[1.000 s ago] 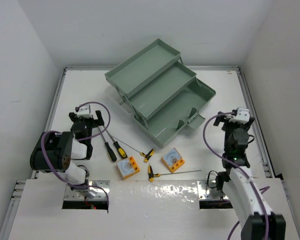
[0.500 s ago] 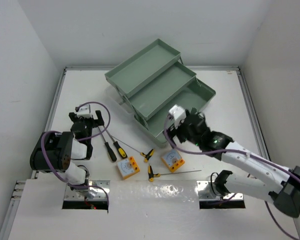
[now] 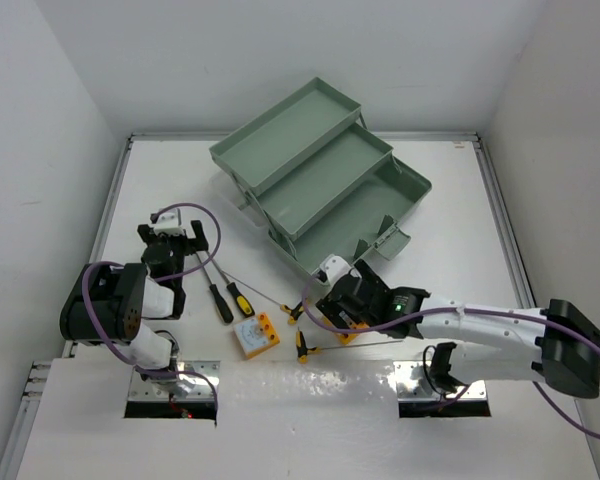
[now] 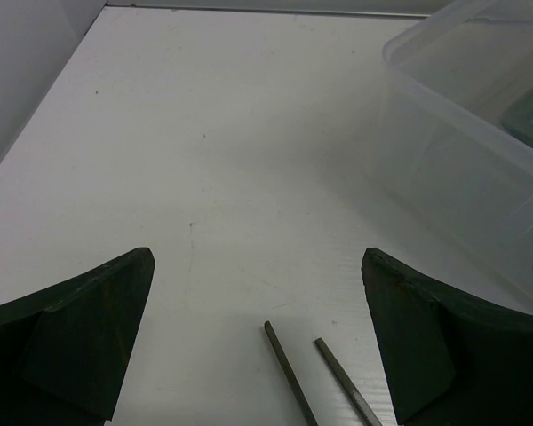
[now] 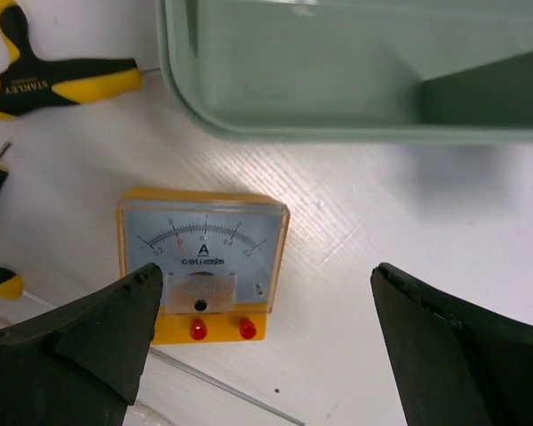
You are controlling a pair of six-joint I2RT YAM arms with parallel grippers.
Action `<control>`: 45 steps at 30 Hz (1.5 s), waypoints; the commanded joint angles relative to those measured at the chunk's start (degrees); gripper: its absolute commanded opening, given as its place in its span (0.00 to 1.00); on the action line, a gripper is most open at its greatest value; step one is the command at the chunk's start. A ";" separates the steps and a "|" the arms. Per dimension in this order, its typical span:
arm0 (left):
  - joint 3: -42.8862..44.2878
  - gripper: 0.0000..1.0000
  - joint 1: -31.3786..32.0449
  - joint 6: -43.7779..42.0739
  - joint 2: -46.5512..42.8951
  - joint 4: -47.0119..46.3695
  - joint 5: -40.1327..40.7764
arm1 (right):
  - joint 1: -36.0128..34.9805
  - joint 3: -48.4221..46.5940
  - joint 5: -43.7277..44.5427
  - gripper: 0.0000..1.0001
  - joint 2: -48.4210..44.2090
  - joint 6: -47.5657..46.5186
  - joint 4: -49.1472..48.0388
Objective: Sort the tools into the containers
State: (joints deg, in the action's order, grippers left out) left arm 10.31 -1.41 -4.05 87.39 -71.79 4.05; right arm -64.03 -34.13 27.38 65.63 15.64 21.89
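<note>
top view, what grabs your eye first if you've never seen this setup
The stepped sage-green toolbox fills the middle of the table, its three trays fanned open. Right in front of it the right gripper hovers open over an orange meter, a yellow-black T-handle key lying nearby.

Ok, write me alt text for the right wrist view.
An orange square meter with a white dial lies flat on the white table below the open right gripper. The rim of the sage-green tray crosses the top, and a yellow-black T-handle key lies at upper left.
</note>
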 commanded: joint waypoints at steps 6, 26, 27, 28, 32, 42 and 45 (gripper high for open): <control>1.03 1.00 0.71 -0.17 -0.03 -2.74 0.16 | -0.39 2.84 -6.62 0.93 -1.38 6.42 -9.23; 1.03 0.99 0.71 -0.25 -0.03 -2.74 0.16 | -0.48 6.97 -7.34 0.99 7.15 12.22 -13.28; 1.03 0.99 0.71 -0.17 0.06 -2.74 0.16 | -0.48 6.62 -5.51 0.99 7.32 11.96 -12.49; 1.03 0.99 0.71 -0.16 -0.03 -2.74 0.16 | -0.39 6.27 -4.80 0.99 7.76 11.87 -11.79; 1.03 0.99 0.71 -0.16 -0.03 -2.74 0.16 | -0.39 5.91 -4.96 0.99 8.38 8.81 -13.79; 1.03 0.99 0.71 -0.25 -0.03 -2.74 0.16 | -0.48 8.03 -8.21 0.46 9.26 5.89 -19.78; 1.03 0.99 0.71 -0.16 -0.03 -2.74 0.16 | -0.39 7.15 -8.22 0.28 8.47 5.19 -18.12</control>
State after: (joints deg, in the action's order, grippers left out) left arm 10.31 -1.41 -4.05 87.39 -71.79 4.05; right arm -64.01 -26.15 19.38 75.26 22.13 5.21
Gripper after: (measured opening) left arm 0.991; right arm 0.778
